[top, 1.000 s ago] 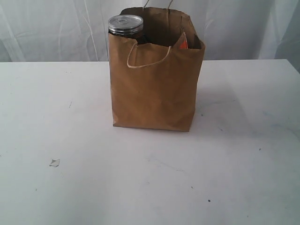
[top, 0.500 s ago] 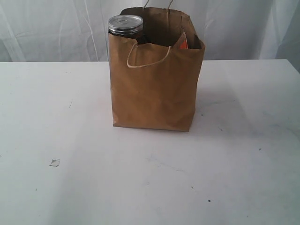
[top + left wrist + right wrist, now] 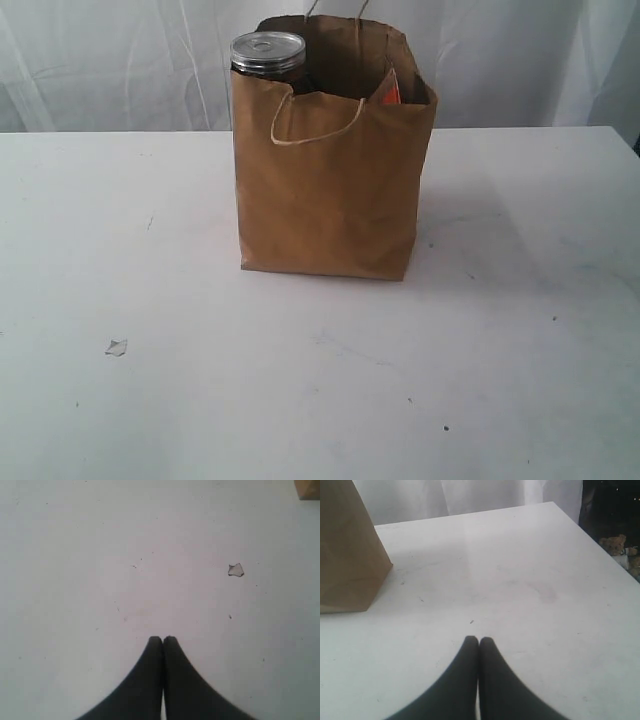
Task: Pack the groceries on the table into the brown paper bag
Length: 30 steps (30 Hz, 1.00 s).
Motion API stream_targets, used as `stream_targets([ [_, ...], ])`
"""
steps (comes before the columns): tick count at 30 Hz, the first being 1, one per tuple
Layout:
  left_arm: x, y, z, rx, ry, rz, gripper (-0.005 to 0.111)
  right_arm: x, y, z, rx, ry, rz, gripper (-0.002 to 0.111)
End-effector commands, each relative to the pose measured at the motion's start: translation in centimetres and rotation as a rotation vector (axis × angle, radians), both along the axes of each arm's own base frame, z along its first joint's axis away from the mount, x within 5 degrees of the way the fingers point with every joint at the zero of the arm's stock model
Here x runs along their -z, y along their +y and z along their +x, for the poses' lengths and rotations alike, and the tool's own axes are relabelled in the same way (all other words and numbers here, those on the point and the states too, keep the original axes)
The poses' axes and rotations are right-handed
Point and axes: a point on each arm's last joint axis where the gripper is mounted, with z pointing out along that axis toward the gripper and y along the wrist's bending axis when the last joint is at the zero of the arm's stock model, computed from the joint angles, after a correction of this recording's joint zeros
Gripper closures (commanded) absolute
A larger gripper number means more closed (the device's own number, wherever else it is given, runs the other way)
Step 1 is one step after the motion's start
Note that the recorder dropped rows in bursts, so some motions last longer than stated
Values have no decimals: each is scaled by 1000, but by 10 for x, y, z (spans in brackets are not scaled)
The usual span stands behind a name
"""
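Brown bag stood upright toward back of table, mouth open. Silver-topped can poked above rim on exterior view's left; orange edge of pouch showed at right. No groceries seen on tabletop, only small chip. Judged packing done or nearly so. Good finish: keep arms clear of bag and its handle, no nudging. Arms: left gripper closed tight, empty, over bare surface near chip; right gripper likewise closed, empty, apart from bag
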Motion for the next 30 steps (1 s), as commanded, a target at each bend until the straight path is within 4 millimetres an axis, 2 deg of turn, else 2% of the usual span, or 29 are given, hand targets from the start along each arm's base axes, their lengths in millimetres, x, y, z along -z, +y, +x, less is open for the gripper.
stream_targets([
  [1, 19, 0, 5, -26, -66, -28, 107, 1, -1, 0, 11, -3, 3, 108],
  [4, 37, 2, 15, -99, -261, -131, 107, 1, -1, 0, 11, -3, 3, 108],
  [6, 55, 2, 11, -132, -351, -203, 107, 1, -1, 0, 11, -3, 3, 108],
  [7, 64, 2, 6, -139, -348, -225, 107, 1, -1, 0, 11, -3, 3, 108],
  [9, 69, 1, 0, -136, -348, -240, 107, 1, -1, 0, 11, -3, 3, 108],
  [12, 88, -2, -14, -123, -152, -229, 107, 1, -1, 0, 11, -3, 3, 108],
  [30, 86, -1, -17, -112, -196, -204, 107, 1, -1, 0, 11, -3, 3, 108],
])
